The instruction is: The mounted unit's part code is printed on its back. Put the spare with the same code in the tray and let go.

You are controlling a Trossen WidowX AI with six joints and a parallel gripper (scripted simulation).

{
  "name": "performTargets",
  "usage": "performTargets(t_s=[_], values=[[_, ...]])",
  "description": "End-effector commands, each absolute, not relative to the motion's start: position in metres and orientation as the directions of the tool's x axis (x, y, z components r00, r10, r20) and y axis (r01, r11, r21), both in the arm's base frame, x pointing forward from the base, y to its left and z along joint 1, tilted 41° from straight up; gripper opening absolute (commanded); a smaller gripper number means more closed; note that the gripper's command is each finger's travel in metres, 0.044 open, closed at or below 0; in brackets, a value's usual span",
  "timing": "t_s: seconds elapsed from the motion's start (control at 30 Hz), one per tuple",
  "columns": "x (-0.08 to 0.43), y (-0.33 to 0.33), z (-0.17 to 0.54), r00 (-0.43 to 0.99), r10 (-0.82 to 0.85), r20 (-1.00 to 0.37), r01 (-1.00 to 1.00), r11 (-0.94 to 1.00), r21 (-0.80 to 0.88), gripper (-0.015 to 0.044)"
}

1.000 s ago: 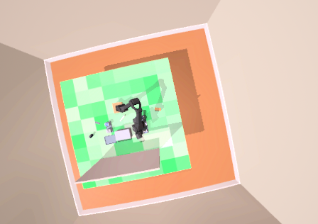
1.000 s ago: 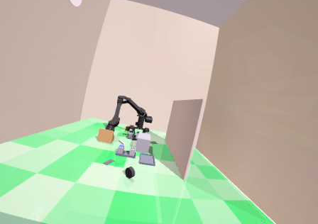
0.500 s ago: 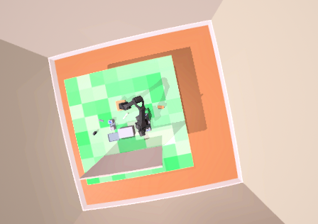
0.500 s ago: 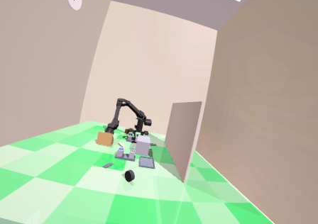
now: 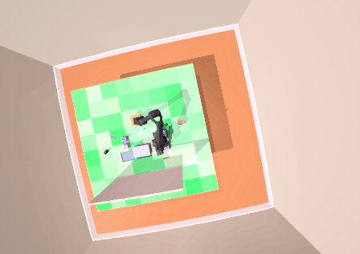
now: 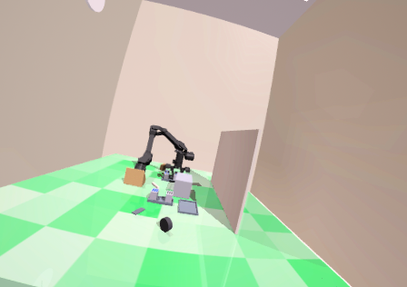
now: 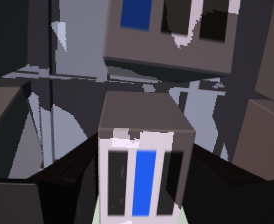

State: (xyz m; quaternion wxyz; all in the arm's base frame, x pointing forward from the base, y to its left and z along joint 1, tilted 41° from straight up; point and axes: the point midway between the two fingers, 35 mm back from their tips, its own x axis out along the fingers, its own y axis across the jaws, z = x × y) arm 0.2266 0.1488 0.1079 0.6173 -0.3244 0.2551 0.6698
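The pincer is shut tight on a small grey spare with a dark, blue, dark stripe label; its two dark fingers press the block's sides, so it can be lifted out; I think that label is the code that must match. Another spare sits just behind it, with blue on the left. The arm bends up from its base, then points down over the grey blocks on the table; the tray lies near, in front.
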Motion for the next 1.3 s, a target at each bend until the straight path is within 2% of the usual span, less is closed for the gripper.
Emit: performTargets(t_s=[0.0,0.5,1.27], values=[[0.227,0.149,0.108,-0.027,0.662,-0.749,-0.992,-0.108,-0.060,0.0000],[0.230,0.098,0.163,-0.028,0.655,-0.755,-0.993,-0.106,-0.055,0.0000],[0.232,0.065,0.209,-0.019,0.655,-0.755,-0.997,-0.068,-0.034,0.0000]])
